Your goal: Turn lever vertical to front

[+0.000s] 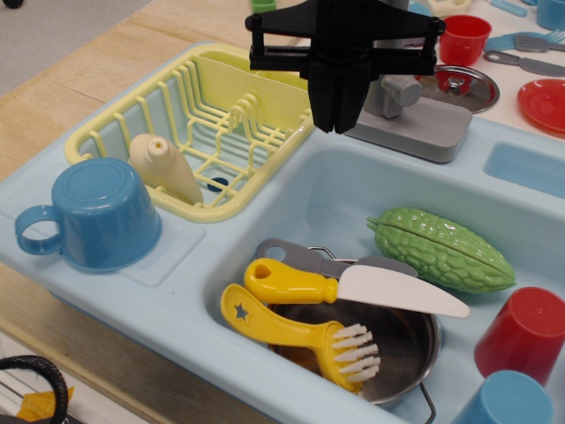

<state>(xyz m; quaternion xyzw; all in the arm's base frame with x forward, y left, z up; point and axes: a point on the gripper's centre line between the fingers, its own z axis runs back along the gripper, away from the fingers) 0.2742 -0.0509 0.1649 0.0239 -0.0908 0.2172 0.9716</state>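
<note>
The grey toy faucet stands on its flat base point(422, 126) at the back rim of the light blue sink point(291, 190). The lever point(403, 89) is a stubby grey knob sticking out sideways to the right from the faucet's column. My black gripper point(335, 124) hangs in front of and to the left of the faucet, over the sink's back left corner. Its fingers point(328, 97) point down, pressed together and holding nothing. It does not touch the lever. The gripper's body hides the upper part of the faucet column.
A yellow dish rack point(207, 124) with a cream bottle point(163, 168) sits left of the gripper, with a blue cup point(101, 212) in front of it. In the sink lie a green gourd point(441, 247), a yellow-handled knife point(344, 287), a yellow brush point(300, 336) and a pot. Red cups and plates stand at the right.
</note>
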